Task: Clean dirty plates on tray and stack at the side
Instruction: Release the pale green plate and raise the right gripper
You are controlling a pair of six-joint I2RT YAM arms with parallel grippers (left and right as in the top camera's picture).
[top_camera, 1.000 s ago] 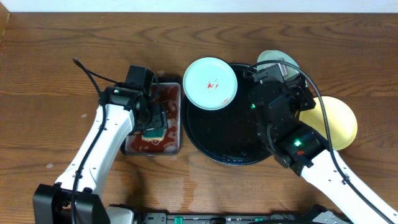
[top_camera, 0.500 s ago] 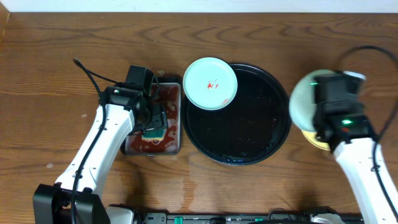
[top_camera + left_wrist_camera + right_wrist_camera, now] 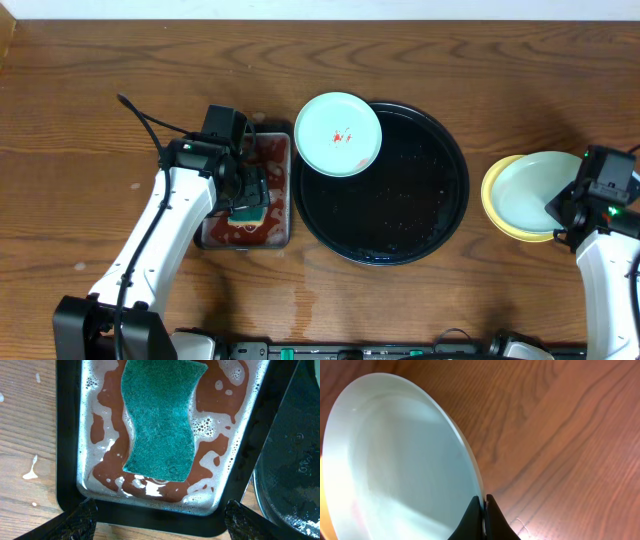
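Note:
A pale mint plate [image 3: 338, 134] with red smears rests on the upper-left rim of the round black tray [image 3: 400, 200]. To the right of the tray, a clean-looking mint plate [image 3: 533, 188] [image 3: 395, 460] sits over a pale yellow plate [image 3: 497, 200]. My right gripper [image 3: 572, 205] [image 3: 483, 510] is shut on that mint plate's right rim. I cannot tell whether the two plates touch. My left gripper [image 3: 247, 200] [image 3: 162, 520] hangs open above the green sponge [image 3: 160, 420], its fingertips [image 3: 82, 520] straddling the near end of the small tray.
The small rectangular black tray [image 3: 275, 235] [image 3: 67, 435] left of the round tray holds red-brown soapy water and the sponge. White foam specks dot the wood to its left. Bare wooden table lies behind the tray and at the far right.
My right arm has swung from over the round tray to the right side, carrying the mint plate until it sits over the yellow plate. The left arm has not moved.

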